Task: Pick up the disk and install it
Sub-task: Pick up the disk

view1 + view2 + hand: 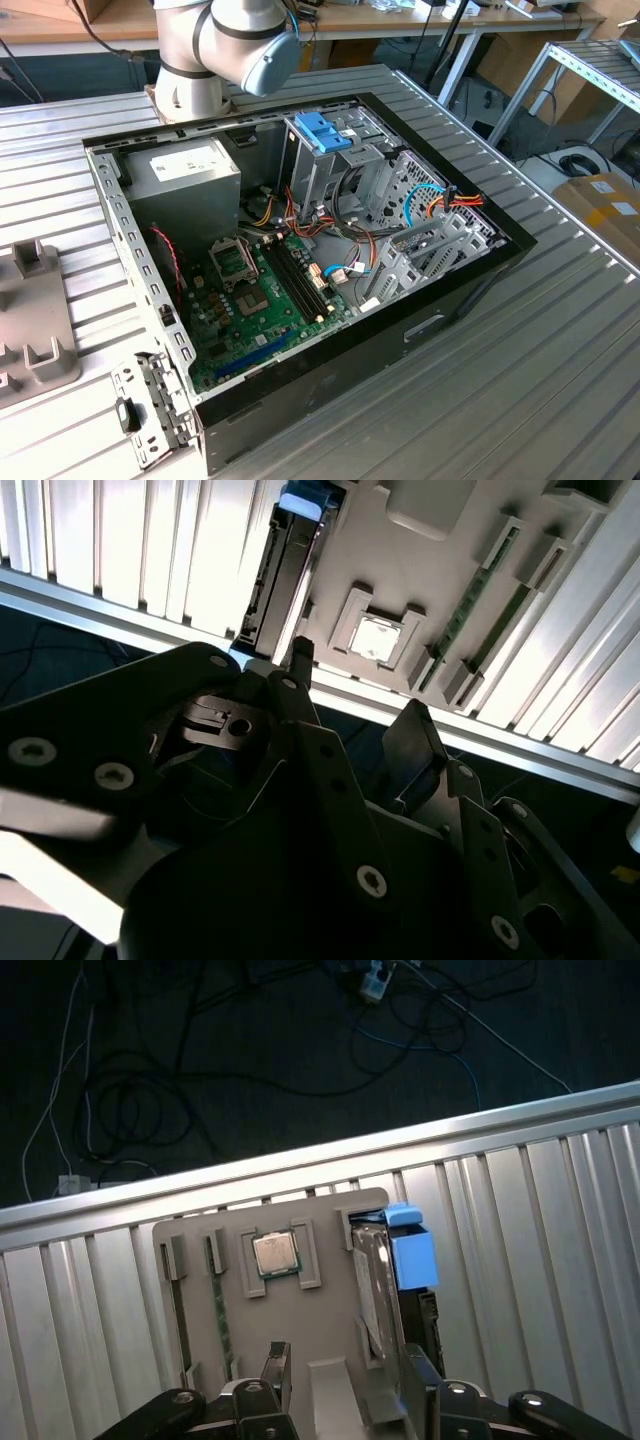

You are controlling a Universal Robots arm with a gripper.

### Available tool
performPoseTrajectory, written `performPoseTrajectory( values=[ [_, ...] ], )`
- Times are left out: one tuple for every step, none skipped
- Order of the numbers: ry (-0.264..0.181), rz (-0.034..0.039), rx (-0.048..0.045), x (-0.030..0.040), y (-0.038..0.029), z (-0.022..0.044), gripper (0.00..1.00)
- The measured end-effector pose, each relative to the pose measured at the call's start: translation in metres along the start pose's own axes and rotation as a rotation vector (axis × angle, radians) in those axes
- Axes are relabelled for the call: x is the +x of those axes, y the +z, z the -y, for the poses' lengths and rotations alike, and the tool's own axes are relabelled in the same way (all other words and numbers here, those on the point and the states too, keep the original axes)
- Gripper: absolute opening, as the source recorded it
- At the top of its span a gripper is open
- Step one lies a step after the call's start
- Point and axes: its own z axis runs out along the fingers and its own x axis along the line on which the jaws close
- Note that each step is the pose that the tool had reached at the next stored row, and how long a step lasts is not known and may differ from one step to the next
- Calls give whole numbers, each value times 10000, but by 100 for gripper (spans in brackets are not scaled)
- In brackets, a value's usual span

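The disk stands on edge in a slot of a grey holder, with its light-blue frame at one end. In the second wrist view the disk is a dark slab with a blue tip. My gripper hovers above the holder, open, with nothing between its fingers. One fingertip hangs over the disk's near end and the other over the holder's middle. The dark fingers also show in the second wrist view, apart from the disk.
The holder also carries a processor chip and memory sticks. In the exterior view an open computer case lies on the ribbed metal table, with a drive cage under a blue latch, a grey power supply and a motherboard. The holder sits at the exterior view's left.
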Motion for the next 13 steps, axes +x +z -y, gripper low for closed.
performPoseTrajectory(
  values=[
    [0, 0, -1, -9, 2, -2, 56],
    [0, 0, 0, -17, 4, -3, 56],
    [0, 0, 0, -23, 7, -5, 56],
    [0, 1, 1, -30, 13, -7, 56],
    [-1, 0, -1, -39, 18, -8, 56],
    [0, 0, -1, -47, 24, -10, 56],
    [-1, 0, -1, -53, 28, -11, 56],
    [-2, 0, -1, -58, 32, -12, 56],
    [-2, 0, 1, -62, 38, -13, 56],
    [-4, 1, 1, -65, 44, -13, 56],
    [-3, -1, -1, -70, 50, -14, 56],
    [-4, 0, -1, -73, 55, -14, 56],
    [-5, 0, 0, -80, 63, -15, 56]
  ],
)
